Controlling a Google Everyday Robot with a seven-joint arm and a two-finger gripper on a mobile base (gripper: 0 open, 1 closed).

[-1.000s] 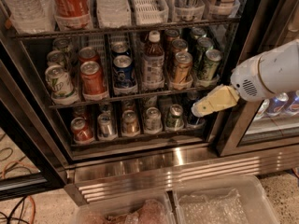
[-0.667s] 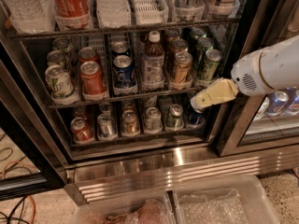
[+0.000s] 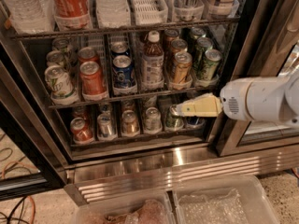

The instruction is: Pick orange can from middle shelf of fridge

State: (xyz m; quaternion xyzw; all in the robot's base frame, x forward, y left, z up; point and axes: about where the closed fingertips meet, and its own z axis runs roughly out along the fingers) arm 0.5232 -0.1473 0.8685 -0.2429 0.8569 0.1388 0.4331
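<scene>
The fridge (image 3: 154, 164) stands open before me, with a ribbed steel base. Its middle shelf (image 3: 135, 95) is a dark wire rack holding rows of cans. The orange can (image 3: 180, 69) stands at the front of the lane right of the centre bottle, with more amber cans (image 3: 178, 47) behind it. My gripper (image 3: 177, 110), yellowish on a white arm, reaches in from the right. It sits just below the middle shelf's front edge, under the orange can, in front of the lower-shelf cans. It holds nothing that I can see.
On the middle shelf stand a red can (image 3: 92, 78), a blue can (image 3: 123, 71), a bottle (image 3: 152, 62) and green cans (image 3: 208, 63). Large drinks fill part of the rack above. The dark door frame (image 3: 243, 55) is at the right. Clear plastic bins (image 3: 219, 202) lie on the floor.
My gripper has moved left and slightly down, from in front of the door frame to under the orange can's lane. The cans have not moved.
</scene>
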